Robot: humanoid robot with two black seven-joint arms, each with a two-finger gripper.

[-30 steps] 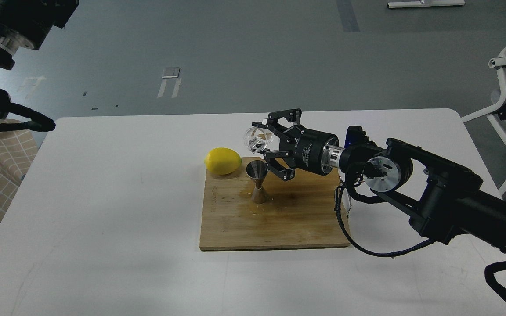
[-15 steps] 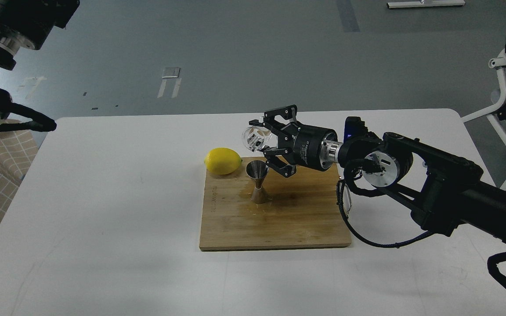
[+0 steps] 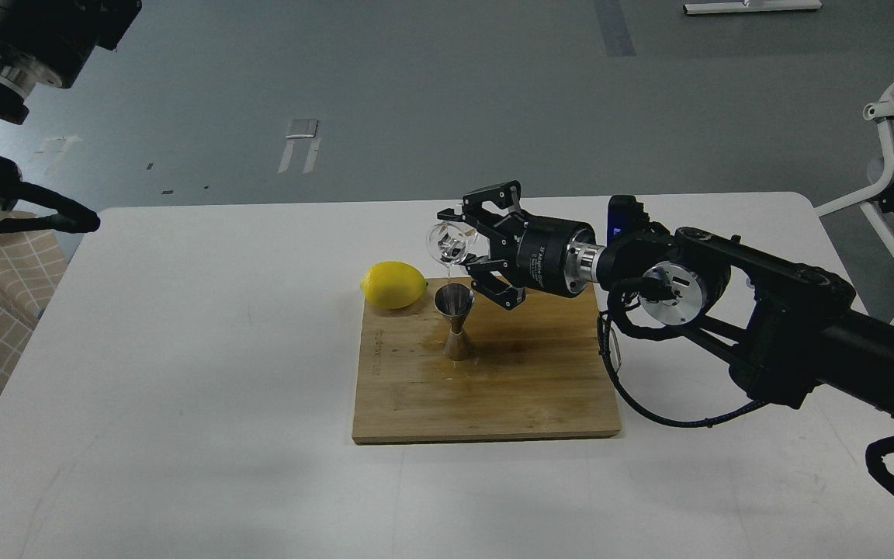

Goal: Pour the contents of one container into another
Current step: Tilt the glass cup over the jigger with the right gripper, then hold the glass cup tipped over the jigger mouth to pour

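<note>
The glass tumbler (image 3: 448,242) hung tipped on its side above the steel jigger (image 3: 455,320), mouth turned toward us and down, well off the board. A thin clear thread (image 3: 445,272) ran from its lower lip toward the jigger's upper cone; we judged this to be liquid falling, mid-pour. The jigger stood upright on the wooden cutting board (image 3: 486,388), near the board's far edge, with a lemon (image 3: 393,285) just beside it to the left, apart from it.

Risks, as we judged them: the cone mouth was small and the thread landed near its left rim, so a slight drift of the tumbler would put liquid on the board. The board around the jigger's foot looked darker and wet, so some may have missed. A steeper tilt would overfill the jigger. The jigger was narrow-waisted and top-heavy; the pincer's lower linkage hung close to its right rim, and a dip there could knock it over. Smooth glass could slip in a two-point grip.

Our right pincer (image 3: 459,244) was closed narrow around the tumbler, fingers clamped on its sides, touching nothing else. Our left pincer (image 3: 74,221) hung over the worktop's (image 3: 183,388) far left corner, idle; dark and small, we could not tell its opening.
</note>
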